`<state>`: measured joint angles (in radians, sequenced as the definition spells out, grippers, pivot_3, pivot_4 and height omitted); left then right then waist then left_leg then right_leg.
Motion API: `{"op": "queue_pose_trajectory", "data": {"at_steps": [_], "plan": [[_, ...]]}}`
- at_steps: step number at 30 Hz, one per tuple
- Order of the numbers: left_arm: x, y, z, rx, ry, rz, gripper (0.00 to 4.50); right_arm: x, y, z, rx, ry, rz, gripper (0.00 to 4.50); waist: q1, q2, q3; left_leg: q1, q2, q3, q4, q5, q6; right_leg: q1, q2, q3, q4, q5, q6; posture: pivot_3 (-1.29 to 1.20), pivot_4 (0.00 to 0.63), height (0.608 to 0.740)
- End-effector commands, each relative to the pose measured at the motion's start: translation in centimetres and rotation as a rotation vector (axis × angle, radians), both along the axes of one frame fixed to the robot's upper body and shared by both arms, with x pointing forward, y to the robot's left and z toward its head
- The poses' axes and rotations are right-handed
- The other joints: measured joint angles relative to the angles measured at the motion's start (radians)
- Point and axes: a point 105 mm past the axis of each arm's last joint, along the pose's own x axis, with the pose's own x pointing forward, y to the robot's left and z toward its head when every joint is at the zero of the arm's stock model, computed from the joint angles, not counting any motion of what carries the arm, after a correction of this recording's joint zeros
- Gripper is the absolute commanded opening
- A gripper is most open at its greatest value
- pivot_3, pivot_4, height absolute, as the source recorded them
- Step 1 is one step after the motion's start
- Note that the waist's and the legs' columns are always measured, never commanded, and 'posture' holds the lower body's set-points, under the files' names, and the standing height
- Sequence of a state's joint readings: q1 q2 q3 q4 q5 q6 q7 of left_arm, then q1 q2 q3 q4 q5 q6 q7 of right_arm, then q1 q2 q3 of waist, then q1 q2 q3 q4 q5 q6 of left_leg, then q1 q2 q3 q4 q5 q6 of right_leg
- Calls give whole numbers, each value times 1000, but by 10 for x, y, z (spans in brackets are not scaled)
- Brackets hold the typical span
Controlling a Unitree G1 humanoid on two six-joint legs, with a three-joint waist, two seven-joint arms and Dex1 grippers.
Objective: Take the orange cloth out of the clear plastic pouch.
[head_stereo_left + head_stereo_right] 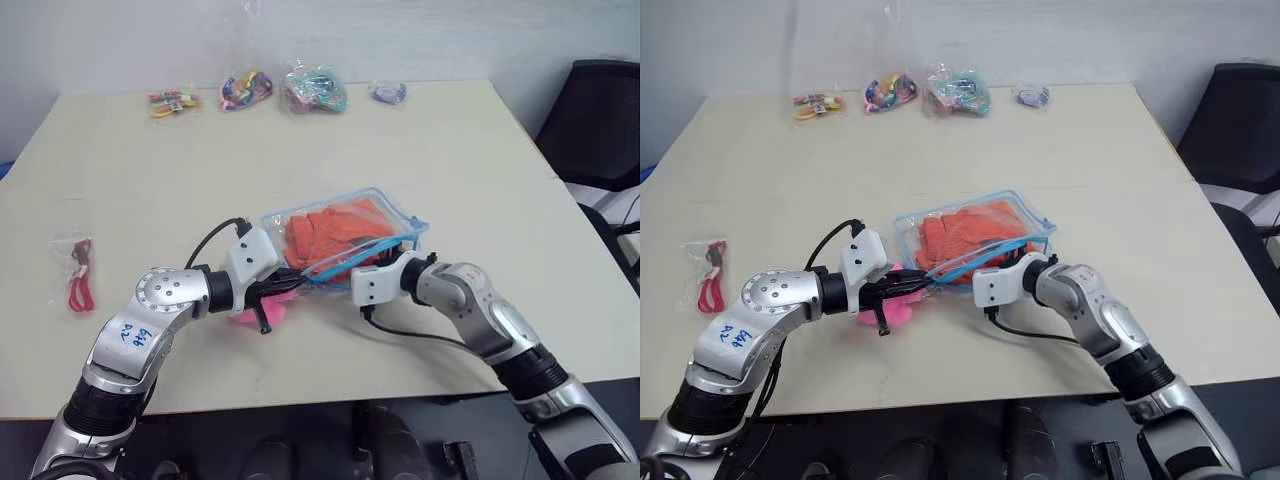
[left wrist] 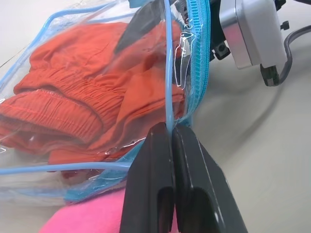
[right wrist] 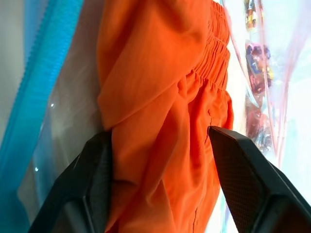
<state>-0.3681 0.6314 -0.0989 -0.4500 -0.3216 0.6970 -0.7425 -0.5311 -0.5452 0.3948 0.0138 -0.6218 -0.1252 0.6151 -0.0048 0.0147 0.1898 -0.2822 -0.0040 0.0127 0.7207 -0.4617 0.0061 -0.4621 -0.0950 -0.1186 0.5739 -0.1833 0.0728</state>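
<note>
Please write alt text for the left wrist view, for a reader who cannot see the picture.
The left gripper, fingers shut, pinches the light-blue edge of the clear plastic pouch, which holds the folded orange cloth. A pink soft thing lies under the pouch, and the right gripper's grey body with its cable is beside the zipper, above the pale table.

Orange cloth (image 1: 330,232) (gathered seams), clear pouch (image 1: 395,208) edged light blue.
</note>
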Motion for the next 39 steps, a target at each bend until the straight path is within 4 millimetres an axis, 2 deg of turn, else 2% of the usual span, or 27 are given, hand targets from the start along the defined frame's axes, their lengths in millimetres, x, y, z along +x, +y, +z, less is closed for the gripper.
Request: {"op": "queue_pose_trajectory", "data": {"at_steps": [1,5,6,9,14,17,28,33,37,39], "plan": [[-4,-6,7,-14,-40,-31,0,-1,-4,-16,-22,43,-19,1710,-1,0,0,0,0,0,0,0,0,0,0,0,0,0,0,0,150,740],[-4,-5,6,-14,-37,-27,0,-3,-3,-15,-11,46,-20,221,0,0,0,0,0,0,0,0,0,0,0,1,0,0,0,0,150,740],[-4,-5,6,-14,-37,-26,0,-3,-3,-14,-7,45,-19,50,0,0,0,0,0,0,0,0,0,0,0,1,0,0,0,0,150,740],[0,-4,3,2,-43,-5,0,-9,-2,-5,35,47,-15,50,1,0,0,0,0,0,0,0,0,0,0,2,0,0,0,0,150,740],[10,-2,-1,18,-55,34,0,-34,1,20,114,74,36,50,3,0,0,0,0,-1,1,0,0,-1,0,1,-1,0,0,0,150,740],[16,-3,-2,21,-62,53,0,-51,-3,30,99,77,74,50,5,0,0,-1,-1,-1,0,0,0,-1,0,-2,-1,0,0,0,150,740],[33,2,-6,46,-87,88,0,-80,-38,54,48,82,51,50,6,0,0,-2,-1,0,-1,0,0,0,0,-3,-1,0,0,0,150,740],[40,15,-9,99,-114,85,0,-98,-59,74,104,206,1,50,10,0,0,-2,-1,0,-1,0,0,0,0,-3,-1,0,0,0,150,740],[45,29,-12,150,-139,66,0,-124,-76,91,153,374,-10,50,16,0,0,-2,-1,0,-1,0,0,0,0,-3,-1,0,0,0,150,740],[47,34,-14,167,-146,54,0,-126,-86,106,197,401,-39,50,18,0,0,-1,0,0,-1,0,1,1,0,-3,-1,0,0,0,150,740]]}}
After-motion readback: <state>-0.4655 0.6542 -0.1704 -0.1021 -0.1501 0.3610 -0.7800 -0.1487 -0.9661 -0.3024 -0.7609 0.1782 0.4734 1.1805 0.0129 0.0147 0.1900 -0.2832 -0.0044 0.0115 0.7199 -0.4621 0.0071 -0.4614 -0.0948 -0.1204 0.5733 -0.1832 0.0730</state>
